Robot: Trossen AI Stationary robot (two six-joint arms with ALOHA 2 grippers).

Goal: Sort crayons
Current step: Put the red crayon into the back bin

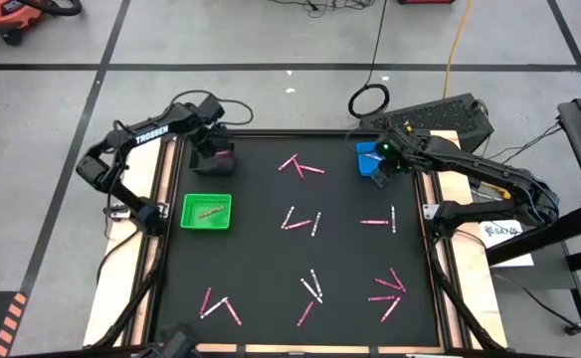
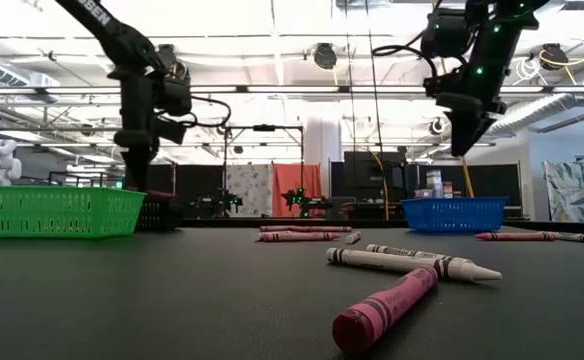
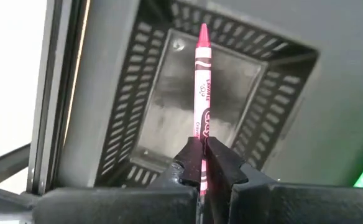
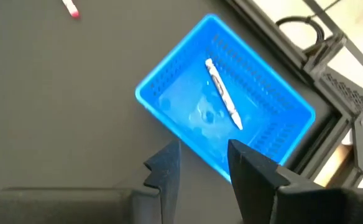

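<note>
From above, the left gripper [image 1: 214, 151] hangs over a dark basket [image 1: 214, 159] near the table's [image 1: 271, 229] far-left corner, but what it carries is hidden there. Only the left wrist view settles it: the fingers [image 3: 222, 163] are clenched on a pink crayon [image 3: 203, 87], which points out over the dark basket's [image 3: 138, 124] solid floor.

The right gripper [image 1: 382, 171] hovers over the blue basket [image 1: 366, 155] at the far-right corner. The right wrist view shows its fingers [image 4: 251, 163] spread apart and empty, and one white crayon [image 4: 223, 93] lying inside the blue basket [image 4: 169, 99], which the overhead picture does not reveal.

A green basket [image 1: 206, 212] by the left edge holds one crayon [image 1: 209, 211] in the high view; the low view shows only its mesh wall [image 2: 57, 212]. Loose crayons [image 1: 300, 167], pink and white, lie scattered across the table's middle and near edge. The low view brings a pink one [image 2: 384, 306] and two white ones [image 2: 412, 262] close.
</note>
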